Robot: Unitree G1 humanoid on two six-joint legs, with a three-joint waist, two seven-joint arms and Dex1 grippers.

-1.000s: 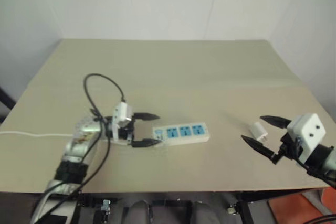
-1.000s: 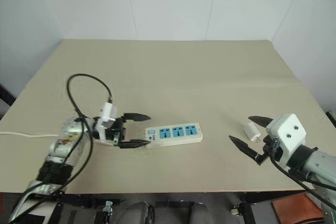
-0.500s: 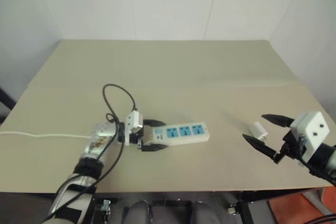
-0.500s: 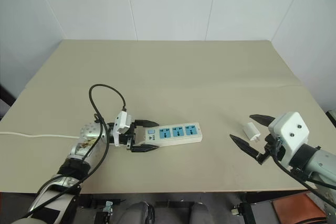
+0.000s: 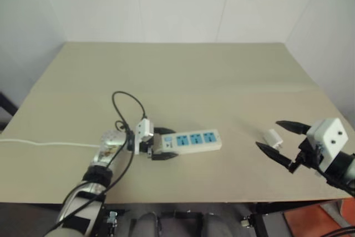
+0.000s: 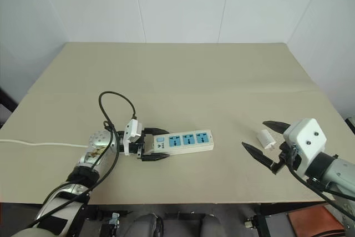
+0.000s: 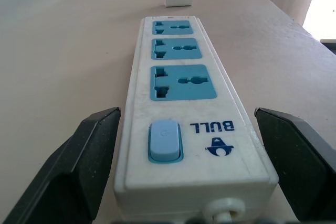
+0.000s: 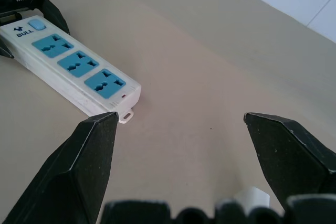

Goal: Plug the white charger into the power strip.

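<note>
A: Take the strip (image 6: 183,142) as the landmark. Where does it lie?

B: Flat on the tan table (image 6: 194,76), near the front edge, a little left of the middle, its three blue socket faces up. The switch end points to the left arm, with a thin white cord (image 6: 33,144) beyond it running toward the table's left edge.

A: Any writing on it?

B: Yes. In the left wrist view the word "BULL" is printed in blue beside the pale blue switch (image 7: 165,141), with a small blue logo under it (the right wrist view shows the same word, right way up from that side). I can read nothing else.

A: And the left gripper (image 6: 157,145)?

B: At the strip's switch end, fingers spread wide, one on each long side. Both black fingers (image 7: 79,166) stand clear of the casing with a gap on either side, so nothing is pinched.

A: The charger (image 6: 267,139)?

B: On the table well to the right of the strip, past its far end and roughly in line with it. In the left wrist view it sits beyond the last socket, prongs to one side.

A: The right gripper (image 6: 265,145)?

B: Also spread wide, empty, right of the strip. The charger lies below its two fingertips, touching neither as far as I can see.
</note>
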